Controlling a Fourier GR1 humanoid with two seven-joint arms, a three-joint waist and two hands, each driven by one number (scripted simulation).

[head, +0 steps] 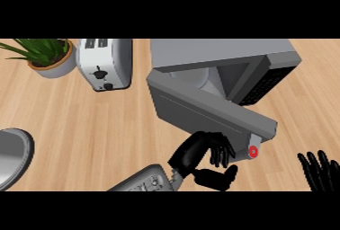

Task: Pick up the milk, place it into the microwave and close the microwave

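**Head view, wooden surface (86, 130).** You can count one microwave (219, 51) at top centre. Its single door (199, 108) stands open, attached at the microwave's left side, with the free end angled toward you. One pale round turntable (189, 77) shows in the gap behind the door. One small round red mark (253, 152) sits on the door's free end.

You have two robot hands in view. The left robot hand (209, 152) comes in on one grey forearm (143, 179) from the lower edge. It is released: its fingers (222, 150) lie spread against the door near the free end, just beside the red mark, and the thumb is set apart below them. It grasps nothing. The right robot hand (322, 170) rests at the lower right edge, also released, with fingers up, well apart from the door.

You cannot tell from this view where the milk is.

Left of the microwave stand one toaster (105, 63) and one potted plant (46, 56). One grey round dish (13, 155) is cut off by the left edge.
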